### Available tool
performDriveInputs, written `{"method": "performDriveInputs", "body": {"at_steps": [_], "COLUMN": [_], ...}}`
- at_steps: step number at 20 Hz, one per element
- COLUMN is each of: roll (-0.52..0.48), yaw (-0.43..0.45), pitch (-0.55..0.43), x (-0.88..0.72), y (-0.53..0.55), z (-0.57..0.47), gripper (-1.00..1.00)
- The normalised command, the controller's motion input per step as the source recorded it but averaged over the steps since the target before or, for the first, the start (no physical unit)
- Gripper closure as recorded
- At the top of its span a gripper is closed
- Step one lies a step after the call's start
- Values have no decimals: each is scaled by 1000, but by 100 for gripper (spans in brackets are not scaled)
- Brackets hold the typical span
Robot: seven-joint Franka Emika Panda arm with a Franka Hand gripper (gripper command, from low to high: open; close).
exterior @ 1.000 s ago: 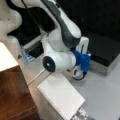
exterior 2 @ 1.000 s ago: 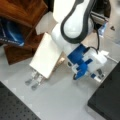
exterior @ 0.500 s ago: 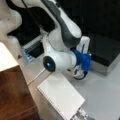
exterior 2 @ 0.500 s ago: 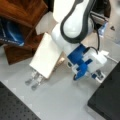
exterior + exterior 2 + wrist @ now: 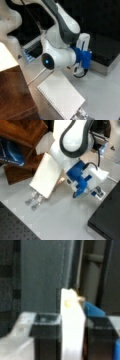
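In the wrist view my gripper (image 5: 72, 323) is shut on a thin white slab (image 5: 72, 312), seen edge-on between the two black fingers (image 5: 46, 327). In both front views there is also a separate flat cream-white board (image 5: 46, 177) (image 5: 62, 96), tilted over the grey table. Small metal clips (image 5: 33, 200) hang at its low end. The arm's wrist, with a blue mount (image 5: 78, 178) (image 5: 83, 57), sits to the right of the board. In a front view the fingers are hidden behind the arm's white joint (image 5: 58, 58).
A brown wooden shelf (image 5: 22, 132) holding a blue box (image 5: 10, 152) stands at a front view's top left. A black block (image 5: 107, 220) lies at the bottom right and a black perforated mat (image 5: 15, 227) at the bottom left. A dark wooden top (image 5: 15, 95) is beside the board.
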Motion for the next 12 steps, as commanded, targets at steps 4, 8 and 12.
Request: {"method": "performDriveInputs", "body": {"at_steps": [4,8,12], "roll": [-129,-127,-192], "yaw": [102,78,37], "pitch": [-11,4,70], "x": [191,216,202], "y": [-93,-101,-65], "z": [359,322,435], "gripper": [100,100,100]}}
